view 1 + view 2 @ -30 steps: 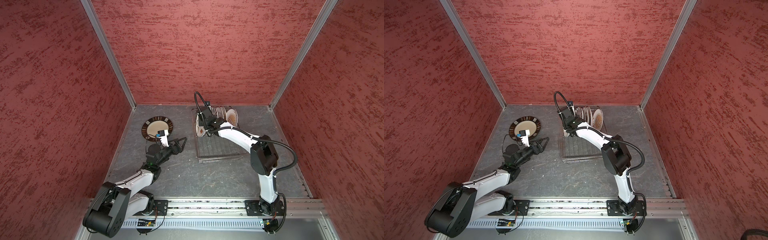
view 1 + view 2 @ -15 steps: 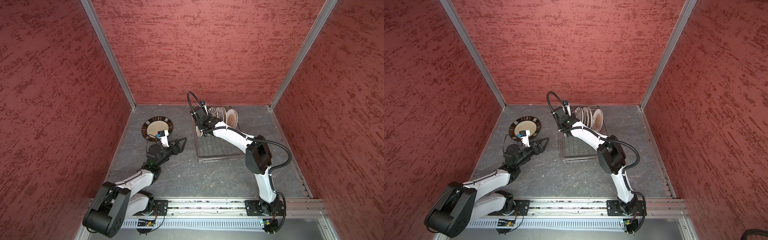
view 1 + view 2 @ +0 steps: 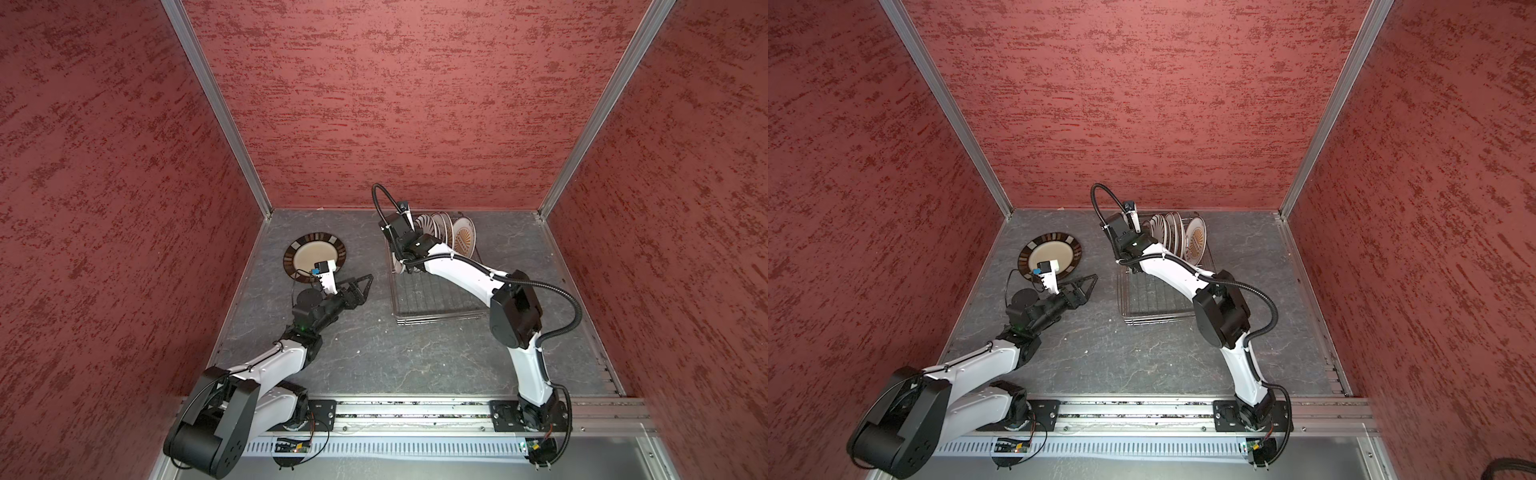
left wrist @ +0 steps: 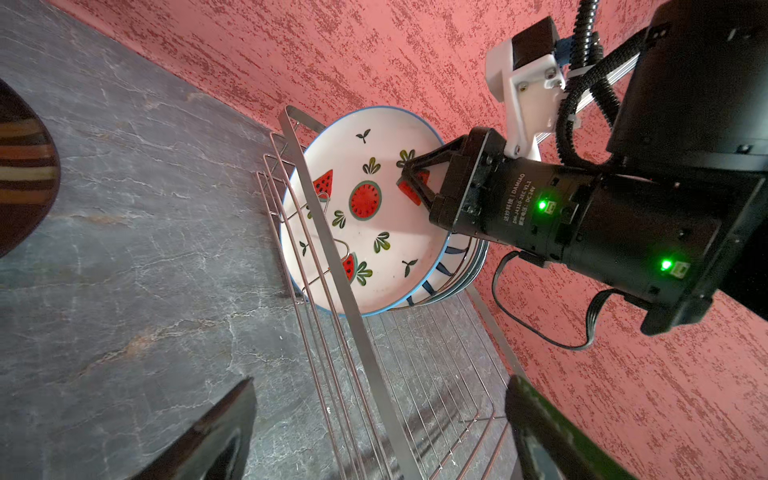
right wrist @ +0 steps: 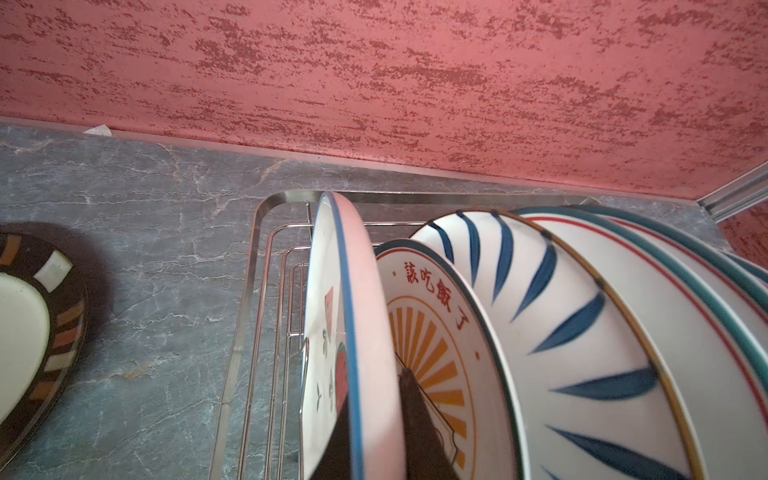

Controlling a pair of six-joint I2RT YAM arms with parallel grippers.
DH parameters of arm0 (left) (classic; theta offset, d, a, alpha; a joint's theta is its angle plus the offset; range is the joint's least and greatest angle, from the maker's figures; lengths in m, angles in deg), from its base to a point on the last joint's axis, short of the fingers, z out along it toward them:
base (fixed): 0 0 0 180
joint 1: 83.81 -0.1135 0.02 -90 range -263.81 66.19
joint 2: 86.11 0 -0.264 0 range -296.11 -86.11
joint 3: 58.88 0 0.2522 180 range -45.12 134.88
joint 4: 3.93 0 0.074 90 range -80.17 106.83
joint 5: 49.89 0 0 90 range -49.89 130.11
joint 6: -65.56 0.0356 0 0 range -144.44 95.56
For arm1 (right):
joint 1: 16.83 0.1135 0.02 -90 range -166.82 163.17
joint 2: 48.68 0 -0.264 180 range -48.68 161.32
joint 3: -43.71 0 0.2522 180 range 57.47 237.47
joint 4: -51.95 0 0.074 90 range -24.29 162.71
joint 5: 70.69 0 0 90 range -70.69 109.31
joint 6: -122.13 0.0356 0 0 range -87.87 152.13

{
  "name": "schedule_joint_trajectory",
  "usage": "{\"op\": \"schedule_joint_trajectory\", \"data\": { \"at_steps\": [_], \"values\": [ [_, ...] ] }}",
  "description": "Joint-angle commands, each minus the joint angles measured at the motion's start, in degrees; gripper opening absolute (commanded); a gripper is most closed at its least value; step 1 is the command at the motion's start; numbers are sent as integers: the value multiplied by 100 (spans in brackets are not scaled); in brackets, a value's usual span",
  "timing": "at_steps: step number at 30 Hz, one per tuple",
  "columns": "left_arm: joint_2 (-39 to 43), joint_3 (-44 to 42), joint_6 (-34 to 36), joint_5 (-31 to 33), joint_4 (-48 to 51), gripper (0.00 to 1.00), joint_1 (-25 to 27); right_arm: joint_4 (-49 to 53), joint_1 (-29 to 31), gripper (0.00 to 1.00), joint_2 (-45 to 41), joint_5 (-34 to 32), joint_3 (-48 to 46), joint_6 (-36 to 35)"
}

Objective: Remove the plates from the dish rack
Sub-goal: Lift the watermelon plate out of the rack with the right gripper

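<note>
The dish rack (image 3: pixel 436 299) stands at the back middle with several plates (image 3: pixel 451 232) on edge at its far end. Nearest the rack's left end is the watermelon plate (image 4: pixel 365 232), still standing in the rack. My right gripper (image 5: pixel 374 432) is shut on its blue rim (image 5: pixel 357 299), one finger on the painted face and one finger (image 5: pixel 419 415) behind it, in front of the orange sunburst plate (image 5: pixel 440 332). My left gripper (image 3: pixel 365 282) hangs open and empty over the table left of the rack. A dark-rimmed plate (image 3: pixel 309 253) lies flat at the back left.
Behind the sunburst plate stands a blue-striped plate (image 5: pixel 561 311), then others with red and green rims. The near half of the rack floor (image 4: pixel 415 374) holds no plates. The red back wall (image 3: pixel 395 124) is close behind the rack.
The right wrist has swung toward the rack's left end and its jaws have closed on the watermelon plate's rim. The left arm has stayed put, still open.
</note>
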Motion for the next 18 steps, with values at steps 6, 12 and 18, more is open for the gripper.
{"op": "schedule_joint_trajectory", "data": {
  "at_steps": [6,12,18],
  "values": [
    [145,-76,149,101,62,93,32,-528,18,4,-481,-508,97,-378],
    [102,-65,141,110,54,93,48,-1013,97,4,-858,-505,-305,-540],
    [127,-76,144,127,48,94,54,-1175,107,4,-1115,-527,-504,-641]
  ]
}}
